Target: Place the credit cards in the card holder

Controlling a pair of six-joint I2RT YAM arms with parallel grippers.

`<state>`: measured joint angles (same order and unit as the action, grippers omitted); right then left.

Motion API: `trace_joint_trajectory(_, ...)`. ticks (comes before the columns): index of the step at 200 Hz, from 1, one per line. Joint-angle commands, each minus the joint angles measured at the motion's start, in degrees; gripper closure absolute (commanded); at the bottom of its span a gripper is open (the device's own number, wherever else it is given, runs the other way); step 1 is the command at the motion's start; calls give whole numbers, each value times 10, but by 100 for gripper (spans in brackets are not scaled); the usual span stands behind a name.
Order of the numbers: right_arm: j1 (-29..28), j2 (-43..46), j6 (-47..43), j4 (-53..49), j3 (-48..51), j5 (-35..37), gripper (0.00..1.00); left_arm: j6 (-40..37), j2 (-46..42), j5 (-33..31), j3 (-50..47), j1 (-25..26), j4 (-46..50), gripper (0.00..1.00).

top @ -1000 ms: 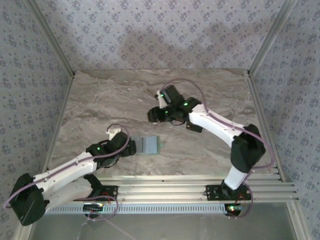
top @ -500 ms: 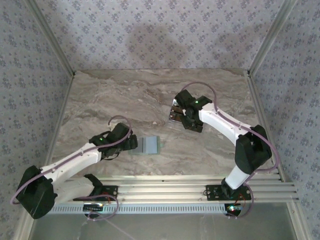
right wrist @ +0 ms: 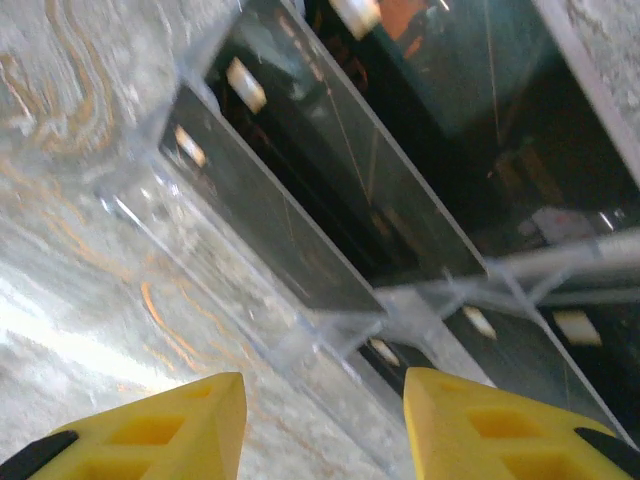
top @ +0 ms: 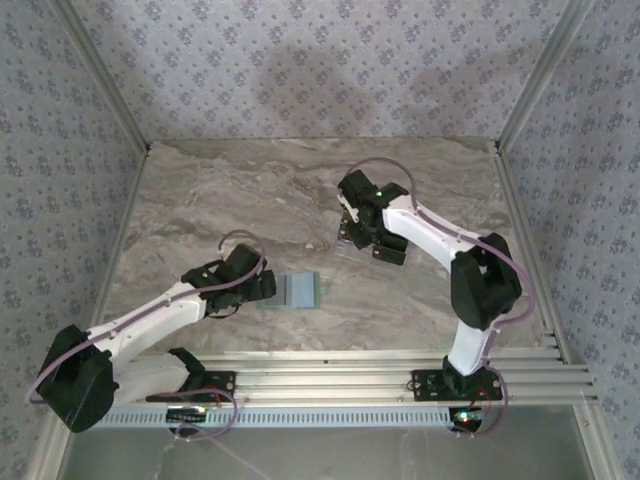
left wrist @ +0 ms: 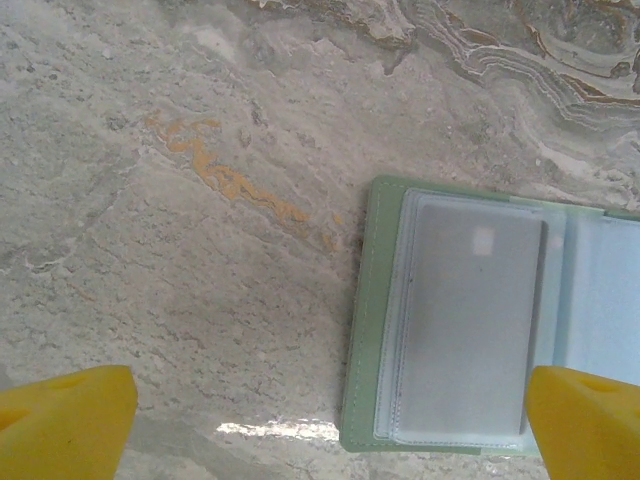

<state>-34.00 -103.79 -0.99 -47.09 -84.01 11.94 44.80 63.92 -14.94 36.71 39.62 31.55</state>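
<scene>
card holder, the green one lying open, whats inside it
The pale sage-green soft card holder lies open, showing clear plastic sleeves. The top sleeve looks plain grey, with no dark card visible. Anything in the sleeves underneath is covered.

White-and-black arms [top: 150, 320], lilac cables [top: 238, 236], yellow pincer fingers [left wrist: 62, 420]

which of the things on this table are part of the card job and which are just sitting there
Part of the job:
pale sage-green soft card holder, lying open with its clear sleeves showing
thin dark rectangular credit cards, slotted in the rack

Just there:
clear plastic rack that holds the cards
marble-patterned tabletop
</scene>
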Motion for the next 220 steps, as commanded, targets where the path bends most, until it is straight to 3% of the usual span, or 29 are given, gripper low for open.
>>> trace_joint_trajectory(1,-1,-33,-28,-13,-45,-11,53,-10,2,4,16,-6,14,0)
trace_joint_trajectory(63,-3,-96,-53,-25,-101,22,54,-14,2,12,12,-15,11,0)
trace_joint_trajectory(145,-12,-121,-66,-36,-106,27,58,-9,0,20,6,-19,6,0)
trace_joint_trajectory(220,-20,-115,-71,-40,-97,26,69,-8,0,21,6,-20,3,0)
